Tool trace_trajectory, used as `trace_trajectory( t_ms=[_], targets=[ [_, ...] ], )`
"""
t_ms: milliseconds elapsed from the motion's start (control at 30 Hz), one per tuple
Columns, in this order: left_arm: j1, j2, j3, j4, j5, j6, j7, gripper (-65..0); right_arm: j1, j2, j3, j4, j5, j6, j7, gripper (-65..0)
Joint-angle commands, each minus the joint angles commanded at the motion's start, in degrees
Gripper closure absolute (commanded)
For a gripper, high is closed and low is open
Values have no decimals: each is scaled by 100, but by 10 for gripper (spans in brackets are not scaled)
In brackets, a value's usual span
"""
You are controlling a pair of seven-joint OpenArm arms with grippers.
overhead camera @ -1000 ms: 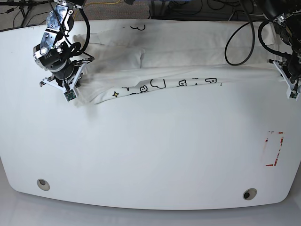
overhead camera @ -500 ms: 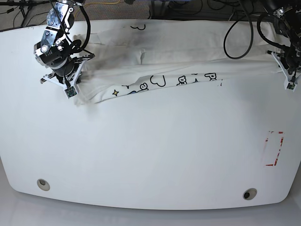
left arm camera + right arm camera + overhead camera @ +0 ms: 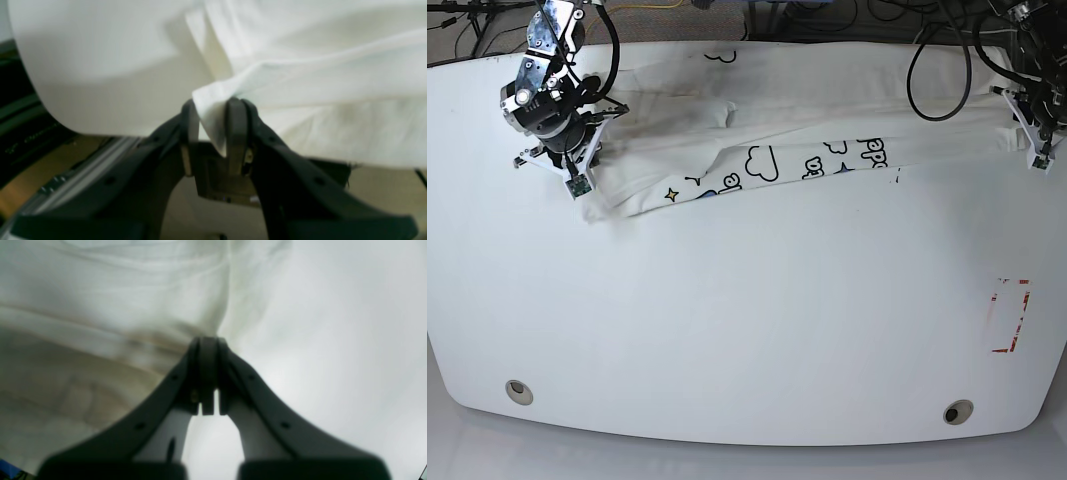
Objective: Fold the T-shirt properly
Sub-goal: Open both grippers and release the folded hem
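Far left in the base view: right gripper (image 3: 575, 180) pinched on one end of the T-shirt (image 3: 757, 130), jaws pressed together in the right wrist view with cloth bunched just beyond the tips, so seemingly clamped on a thin edge. Across the back of the table (image 3: 747, 320): shirt stretched long and narrow between the two arms, front edge lifted and rolling over, black-outlined clouds (image 3: 765, 163), a star (image 3: 671, 197) and black lettering showing along the turned strip. Far right: left gripper (image 3: 1034, 150) at the table's edge, and in the left wrist view fingers (image 3: 236, 126) closed on a folded corner of white cloth with a slight gap between them. Best handled, probably, by keeping both ends level and taut, moving together, so the fold line lands straight. Risk of sag mid-span or a corner slipping from the looser left hold.
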Motion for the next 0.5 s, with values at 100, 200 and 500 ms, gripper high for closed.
trace_trajectory(
  t_ms=[100,200,500],
  targets=[
    [26,-35,158,0,26,0,0,-147,-26,0,0,0,-18,0,0,-3],
    [79,-141,316,0,26,0,0,-201,-53,0,-9,0,-26,0,0,-52],
    [62,-149,484,9,-9,0,9,-392,-79,0,9,79,26,0,0,-558]
  ],
)
